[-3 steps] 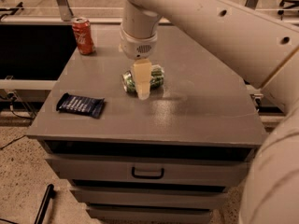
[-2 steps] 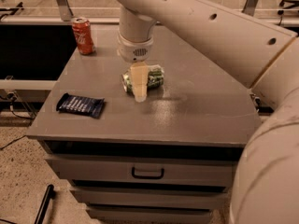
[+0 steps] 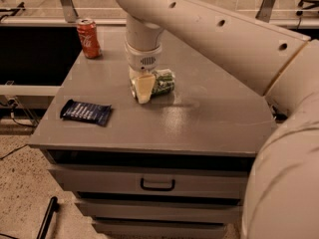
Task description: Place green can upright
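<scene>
Gripper (image 3: pixel 143 87) hangs straight down at one end of the green can (image 3: pixel 163 81), which lies on its side near the middle of the worktop (image 3: pixel 209 118), seemingly placed to seize and tip it upright, though I cannot tell if it has closed.

Gripper (image 3: pixel 143 89) sits at the green can (image 3: pixel 163 81), mid-cabinet top (image 3: pixel 209 123). Obstacles: red can (image 3: pixel 88 38) at back-left corner, dark packet (image 3: pixel 85 111) front-left. Front-right surface open to approach.
</scene>
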Robot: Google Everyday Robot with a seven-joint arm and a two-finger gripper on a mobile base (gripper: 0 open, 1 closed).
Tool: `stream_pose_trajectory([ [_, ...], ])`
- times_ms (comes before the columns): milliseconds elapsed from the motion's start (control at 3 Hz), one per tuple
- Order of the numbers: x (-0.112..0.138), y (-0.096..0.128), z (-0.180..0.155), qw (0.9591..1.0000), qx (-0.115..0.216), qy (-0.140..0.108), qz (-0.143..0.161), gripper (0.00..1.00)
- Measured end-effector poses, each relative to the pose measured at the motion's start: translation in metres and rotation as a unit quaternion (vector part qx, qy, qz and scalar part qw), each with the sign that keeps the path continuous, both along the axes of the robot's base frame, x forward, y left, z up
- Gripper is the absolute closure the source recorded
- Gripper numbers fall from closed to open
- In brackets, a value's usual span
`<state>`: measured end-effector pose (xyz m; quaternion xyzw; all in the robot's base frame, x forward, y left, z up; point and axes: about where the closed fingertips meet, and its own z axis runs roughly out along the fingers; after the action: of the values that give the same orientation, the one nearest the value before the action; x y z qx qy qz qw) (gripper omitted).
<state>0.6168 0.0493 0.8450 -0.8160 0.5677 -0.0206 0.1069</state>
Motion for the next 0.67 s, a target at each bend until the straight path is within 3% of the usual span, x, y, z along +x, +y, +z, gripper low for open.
stream_pose_trajectory([
  [333,0.0,-0.001,0.0,1.0,0.005,0.004,0.0,0.67],
  [667,0.005,-0.012,0.015,0.999,0.041,0.014,-0.014,0.9],
])
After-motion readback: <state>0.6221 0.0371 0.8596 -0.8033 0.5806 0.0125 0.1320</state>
